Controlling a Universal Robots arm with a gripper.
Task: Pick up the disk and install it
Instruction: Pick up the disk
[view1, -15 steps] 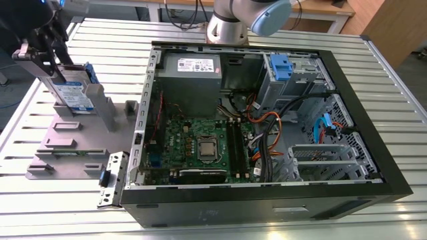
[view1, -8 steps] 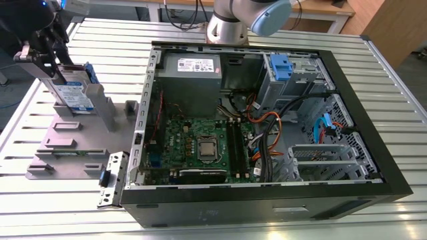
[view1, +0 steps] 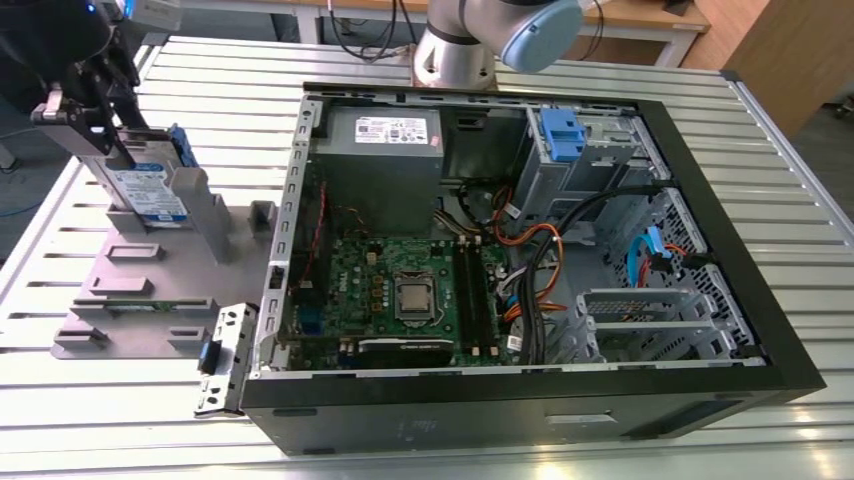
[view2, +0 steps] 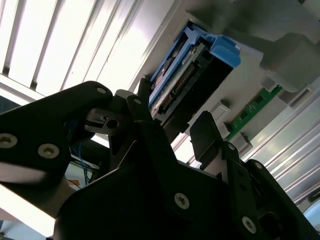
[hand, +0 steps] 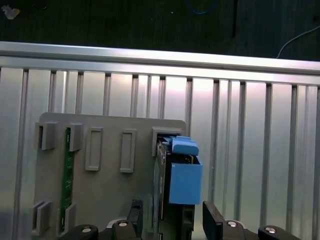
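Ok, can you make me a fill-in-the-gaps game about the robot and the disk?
1. The frame around the disk is coloured ____.
2. The disk stands on the grey holder plate, not yet ____ the computer case.
3. The open gripper has one finger on each ____ of the disk.
Missing words: blue; inside; side.

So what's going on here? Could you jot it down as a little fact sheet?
Gripper: down at the disk's top edge
Disk: standing on edge in the grey holder plate, outside the computer
Computer case: open, lying on its side, to the exterior view's right of the plate
Also in the plate: a green circuit strip
Surface: slatted metal table
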